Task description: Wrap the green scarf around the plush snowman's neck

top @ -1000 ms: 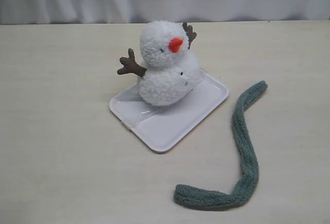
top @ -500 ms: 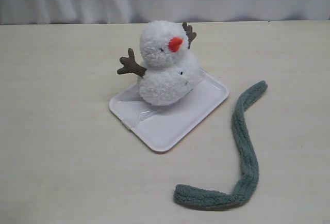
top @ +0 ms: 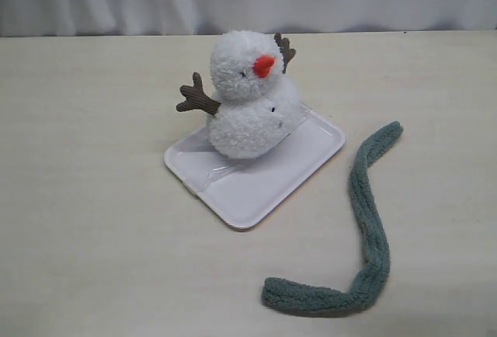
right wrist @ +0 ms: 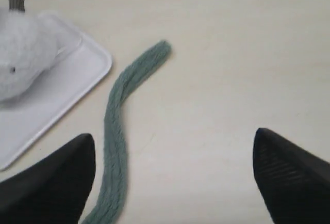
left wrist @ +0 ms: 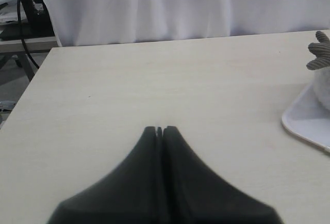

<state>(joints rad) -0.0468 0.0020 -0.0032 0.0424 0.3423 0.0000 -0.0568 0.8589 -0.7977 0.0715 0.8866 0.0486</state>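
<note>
The green scarf [top: 369, 220] lies flat on the bare desk [top: 93, 197], to the right of the white tray [top: 256, 189] and not touching it. Its long axis runs from a far tip level with the tray's right corner down toward the desk's near edge, where the tail hooks left along that edge. The plush snowman [top: 248, 127] sits upright on the far-left part of the tray, and the snowman's neck [top: 233, 102] is bare. The right arm is plainly the nearer one. In its wrist view the right gripper [right wrist: 174, 136] hangs over the desk with its jaws spread wide and nothing between them, and the scarf runs lengthwise just beside one finger, off to the tray side of the gap rather than centred in it. Judging from that, a pick would need a shift toward the tray. The left gripper [left wrist: 159, 129] has its fingers pressed together on nothing and is over the open left part of the desk, with only the tray's edge and a twig arm in its view.
</note>
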